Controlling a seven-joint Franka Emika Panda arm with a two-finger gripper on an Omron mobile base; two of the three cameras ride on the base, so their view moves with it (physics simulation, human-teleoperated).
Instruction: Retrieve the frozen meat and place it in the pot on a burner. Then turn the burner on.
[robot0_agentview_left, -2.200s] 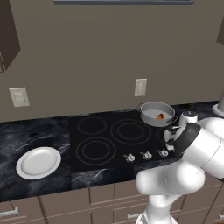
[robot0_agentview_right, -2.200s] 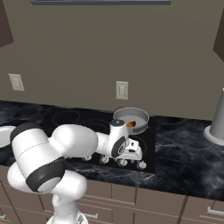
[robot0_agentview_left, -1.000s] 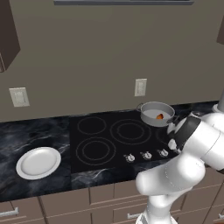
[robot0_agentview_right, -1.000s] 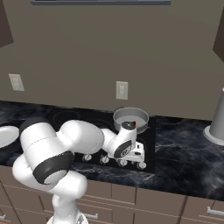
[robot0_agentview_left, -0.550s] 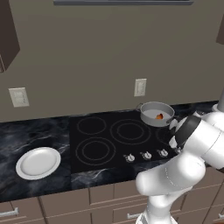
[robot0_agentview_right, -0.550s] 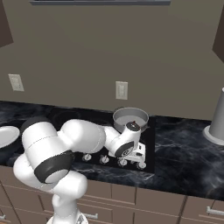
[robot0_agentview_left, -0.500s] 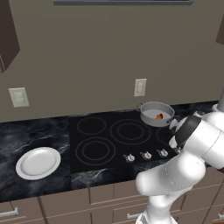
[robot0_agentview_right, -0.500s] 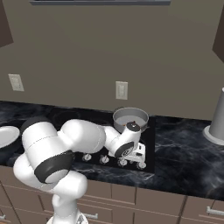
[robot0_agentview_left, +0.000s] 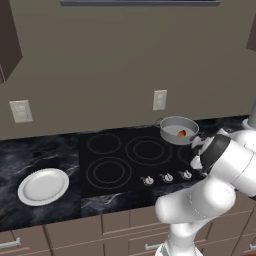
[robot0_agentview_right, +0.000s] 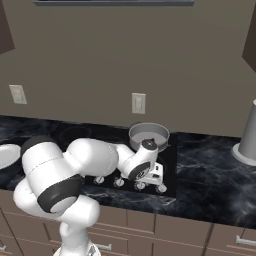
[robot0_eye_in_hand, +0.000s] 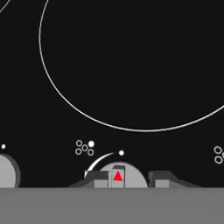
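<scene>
Black glass cooktop (robot0_agentview_left: 125, 165) serves as our landmark: it is set into a dark marbled counter (robot0_agentview_left: 30, 155), with ring burners and a row of small knobs along its front edge.

At the cooktop's rear right burner we see the pot (robot0_agentview_left: 178, 129), grey metal with a pale inside. The frozen meat (robot0_agentview_left: 182, 133) lies inside it as a small orange-brown piece toward the pot's right side. In the right base view the pot (robot0_agentview_right: 149, 136) sits just behind the arm's wrist, and the wrist hides a small front part of its inside from that side.

The arm reaches low over the cooktop's front right corner, hand pointed down at the knob row. In the hand view the gripper (robot0_eye_in_hand: 127, 178) stands over a knob (robot0_eye_in_hand: 117, 175), a grey dome with a red triangle mark; the two dark fingertips sit on either side of it, one fingertip (robot0_eye_in_hand: 99, 176) against its left edge, the other just off its right edge. We take the jaws as not closed on this knob, with a gap showing at its right. Another knob (robot0_eye_in_hand: 6, 170) shows partly at the left of that view, and a burner ring (robot0_eye_in_hand: 131, 65) arcs above the one between the fingertips.

Left of the cooktop, on the counter, rests a flat white plate (robot0_agentview_left: 43, 186). Behind the cooktop, a wall outlet (robot0_agentview_left: 159, 100) sits on the beige wall.
</scene>
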